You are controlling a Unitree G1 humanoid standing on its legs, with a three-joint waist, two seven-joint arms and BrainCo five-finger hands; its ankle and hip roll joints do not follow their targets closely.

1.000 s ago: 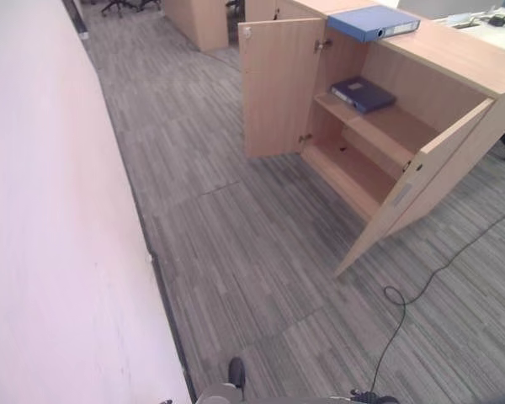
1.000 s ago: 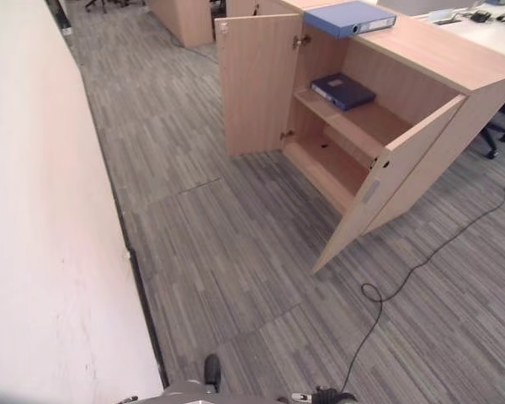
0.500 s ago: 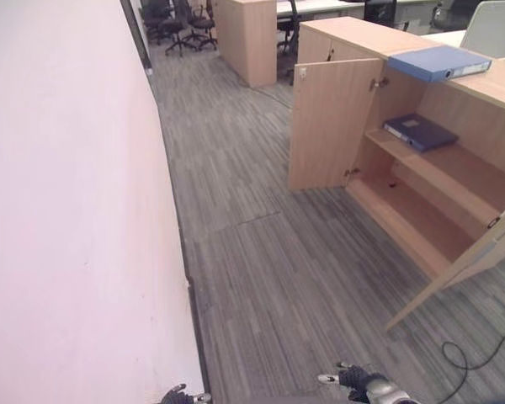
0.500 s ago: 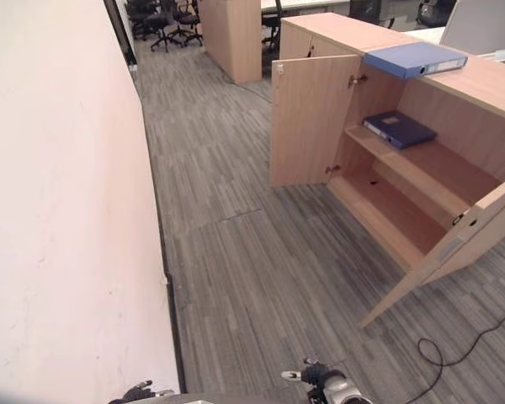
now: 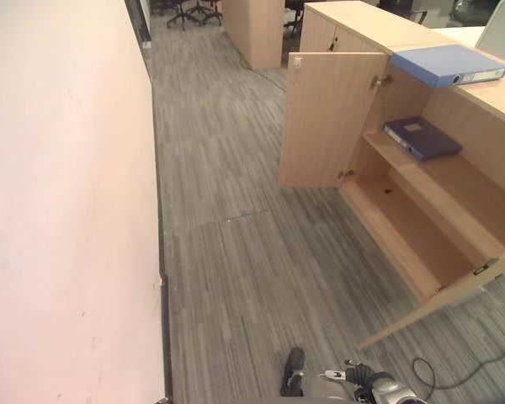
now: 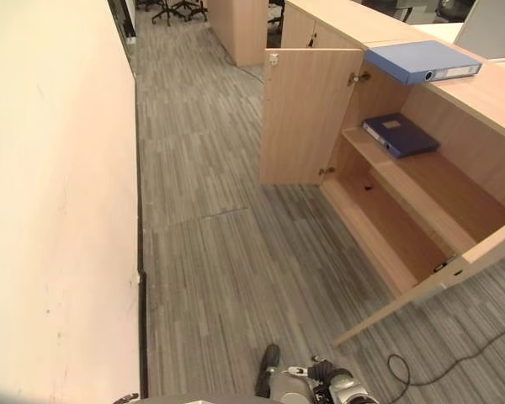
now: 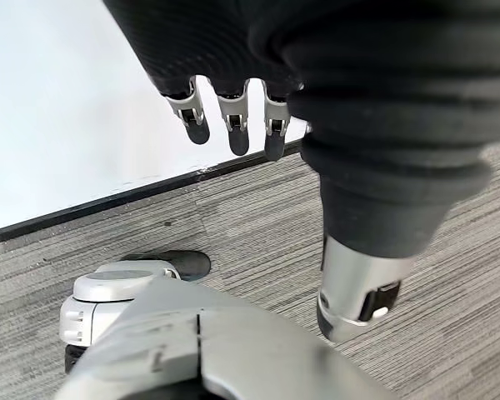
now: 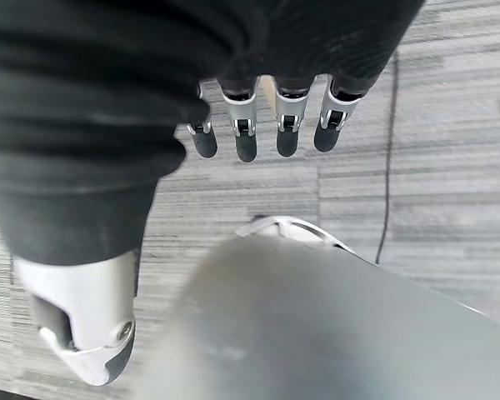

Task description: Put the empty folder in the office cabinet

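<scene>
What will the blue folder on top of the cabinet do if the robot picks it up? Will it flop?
The light blue folder looks like a thick, boxy binder, so it probably stays stiff. It lies flat on the cabinet, so tipping seems unlikely. Its smooth cover might slip in a loose grasp.

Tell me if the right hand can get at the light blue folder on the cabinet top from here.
Probably not: the right hand hangs low, open and empty, while the light blue folder lies across open carpet.

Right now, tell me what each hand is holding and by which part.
Nothing is held. The left hand and right hand hang open over the carpet; the light blue folder lies on the cabinet top.
</scene>
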